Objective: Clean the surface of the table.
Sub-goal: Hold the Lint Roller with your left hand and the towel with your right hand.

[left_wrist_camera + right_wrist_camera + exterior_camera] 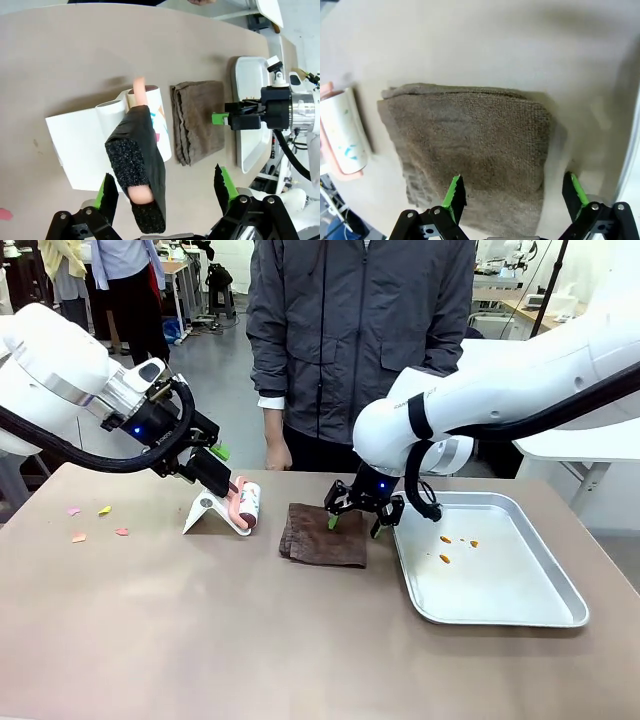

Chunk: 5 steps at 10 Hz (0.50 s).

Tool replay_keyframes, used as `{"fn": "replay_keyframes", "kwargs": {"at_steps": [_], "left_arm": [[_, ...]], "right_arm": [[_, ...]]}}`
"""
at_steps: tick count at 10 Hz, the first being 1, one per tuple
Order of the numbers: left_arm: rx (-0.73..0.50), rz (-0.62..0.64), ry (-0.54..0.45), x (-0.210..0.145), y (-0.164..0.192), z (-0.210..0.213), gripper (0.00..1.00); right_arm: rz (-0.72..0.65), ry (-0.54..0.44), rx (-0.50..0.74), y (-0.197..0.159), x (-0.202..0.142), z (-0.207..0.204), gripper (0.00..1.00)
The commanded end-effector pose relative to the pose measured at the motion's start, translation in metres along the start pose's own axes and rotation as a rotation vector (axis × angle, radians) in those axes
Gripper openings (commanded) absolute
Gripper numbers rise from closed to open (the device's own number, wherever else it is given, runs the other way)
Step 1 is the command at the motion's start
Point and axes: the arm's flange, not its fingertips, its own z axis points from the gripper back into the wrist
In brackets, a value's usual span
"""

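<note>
The brownish-taupe table (200, 630) carries a lint roller (245, 504) propped on a white stand (205, 512). A folded brown cloth (322, 536) lies in the middle. My left gripper (208, 458) is open around the roller's black handle (136, 170), which lies between the fingers (107, 192) nearer the left one; I cannot tell if it touches. My right gripper (355, 520) hangs open just over the cloth's right edge. In the right wrist view its gripper (512, 192) straddles the cloth (470, 145). Small coloured paper scraps (100, 522) lie at the table's left.
A shiny metal tray (520, 612) with a few orange bits sits at the right, close to my right gripper. A person in a grey jacket (360, 330) stands at the far edge, a hand (277, 453) hanging behind the roller.
</note>
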Motion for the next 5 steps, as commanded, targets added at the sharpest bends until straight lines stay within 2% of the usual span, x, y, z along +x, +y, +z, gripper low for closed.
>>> {"fn": "replay_keyframes", "kwargs": {"at_steps": [1,5], "left_arm": [[0.056,-0.010,-0.028,0.001,-0.002,0.011,1.00],[0.057,-0.011,-0.025,0.004,0.010,0.019,1.00]], "right_arm": [[-0.035,0.001,-0.050,0.017,0.008,-0.001,1.00],[-0.063,-0.002,-0.084,0.025,0.010,0.000,1.00]]}}
